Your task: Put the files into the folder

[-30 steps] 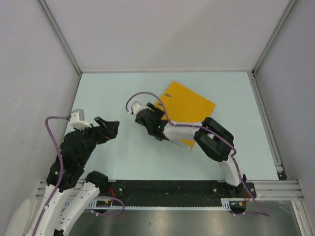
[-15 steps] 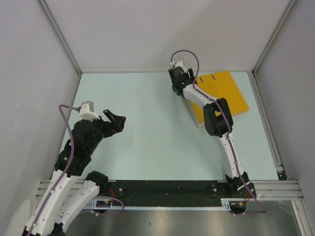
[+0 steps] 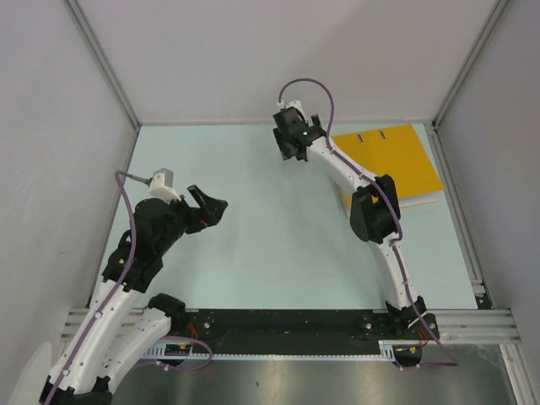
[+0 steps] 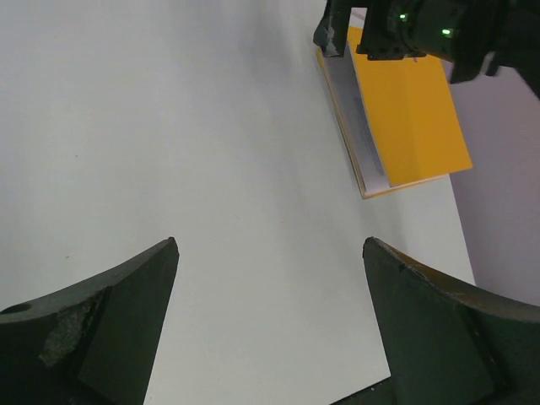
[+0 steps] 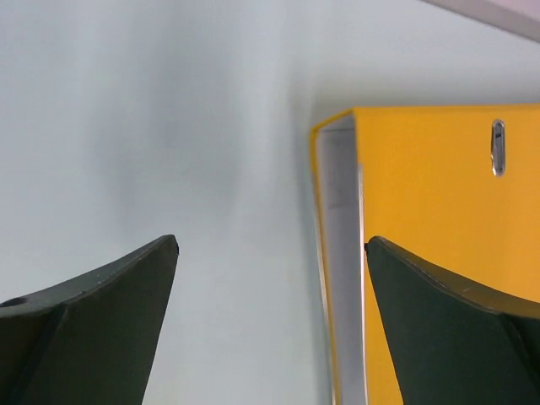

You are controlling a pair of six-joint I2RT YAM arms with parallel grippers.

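The orange-yellow folder [image 3: 396,160] lies closed and flat at the back right of the table. It also shows in the left wrist view [image 4: 413,110] and the right wrist view [image 5: 430,186]. A pale strip [image 5: 342,253] runs between its covers along the near edge; I cannot tell whether that is the files, and no printed sheets show elsewhere. My right gripper [image 3: 299,148] [image 5: 270,240] hovers open just left of the folder's far corner, holding nothing. Over bare table at the left, my left gripper [image 3: 213,205] [image 4: 268,242] is open and empty.
Grey walls with metal posts [image 3: 114,80] close in the table on the left, back and right. A metal rail [image 3: 460,194] runs along the right edge beside the folder. The arm bases sit on the black bar [image 3: 287,325] at the near edge.
The folder went from the table's middle to the back right with the right arm. The right gripper opened wide and drew left off it. The left gripper crept slightly right.
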